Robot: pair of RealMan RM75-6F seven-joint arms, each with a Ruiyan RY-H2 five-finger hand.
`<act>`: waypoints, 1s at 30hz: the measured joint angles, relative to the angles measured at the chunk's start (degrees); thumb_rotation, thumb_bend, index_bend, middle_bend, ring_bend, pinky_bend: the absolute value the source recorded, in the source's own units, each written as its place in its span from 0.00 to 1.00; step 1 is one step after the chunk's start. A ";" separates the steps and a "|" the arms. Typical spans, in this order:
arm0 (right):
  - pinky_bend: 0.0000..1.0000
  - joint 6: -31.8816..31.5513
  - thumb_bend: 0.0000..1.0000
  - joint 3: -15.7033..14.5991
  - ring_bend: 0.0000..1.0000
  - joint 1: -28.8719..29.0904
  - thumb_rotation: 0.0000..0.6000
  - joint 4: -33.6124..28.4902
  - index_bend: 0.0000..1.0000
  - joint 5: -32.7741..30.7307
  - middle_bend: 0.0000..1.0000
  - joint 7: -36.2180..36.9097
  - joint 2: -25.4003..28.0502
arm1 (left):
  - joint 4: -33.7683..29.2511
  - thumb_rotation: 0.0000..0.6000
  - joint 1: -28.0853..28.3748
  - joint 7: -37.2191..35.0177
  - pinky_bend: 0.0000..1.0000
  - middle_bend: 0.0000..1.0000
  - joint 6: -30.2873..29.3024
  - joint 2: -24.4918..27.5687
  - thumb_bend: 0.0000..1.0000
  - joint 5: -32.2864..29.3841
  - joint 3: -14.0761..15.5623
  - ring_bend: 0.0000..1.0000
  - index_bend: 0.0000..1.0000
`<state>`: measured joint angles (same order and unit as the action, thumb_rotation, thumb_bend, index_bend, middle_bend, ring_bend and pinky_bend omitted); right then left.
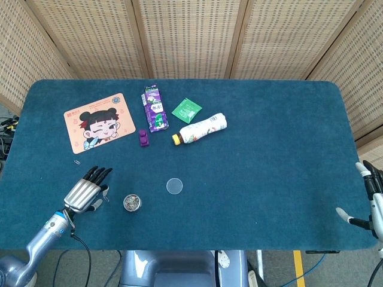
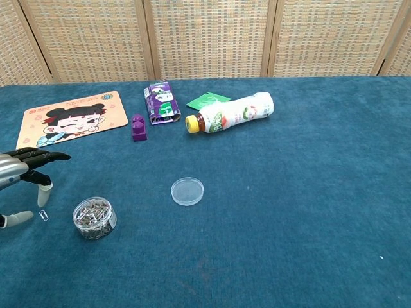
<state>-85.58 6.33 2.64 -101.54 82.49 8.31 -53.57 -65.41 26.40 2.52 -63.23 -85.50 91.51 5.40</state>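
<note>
While the right hand (image 1: 370, 197) hangs spread off the bench's (image 1: 269, 179) right edge, the left hand (image 1: 85, 190) rests spread, empty, just left of the paper-clip jar (image 1: 132, 202).

Blue table (image 1: 269, 155) under bottle (image 1: 200, 130), jar (image 1: 132, 202), mat (image 1: 100, 121)

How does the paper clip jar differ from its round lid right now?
The jar stands upright near the left hand, full of silvery clips; the lid lies flat, empty, farther toward mid-table. The jar is taller, the lid a thin disc. Both are round, clear plastic.
</note>
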 measured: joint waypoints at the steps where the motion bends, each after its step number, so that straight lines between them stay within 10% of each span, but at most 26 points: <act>1: 0.00 0.00 0.00 0.01 0.00 0.01 1.00 0.00 0.00 0.01 0.00 0.00 0.00 | 0.03 1.00 0.02 0.10 0.00 0.00 0.11 -0.07 0.37 -0.06 -0.03 0.00 0.52; 22: 0.00 0.39 0.00 0.19 0.00 0.21 1.00 0.01 0.00 -0.51 0.00 0.00 -0.06 | 1.94 1.00 1.05 1.77 0.00 0.00 2.96 -3.01 0.37 -1.09 -0.48 0.00 0.52; 30: 0.00 0.29 0.00 0.20 0.00 0.16 1.00 0.02 0.00 -0.44 0.00 0.30 0.05 | 1.90 1.00 0.91 2.42 0.00 0.00 3.11 -3.00 0.44 -1.33 -0.36 0.00 0.67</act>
<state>-85.29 6.53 2.80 -101.52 82.05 8.61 -53.52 -63.51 27.31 4.95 -60.12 -88.50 90.17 5.04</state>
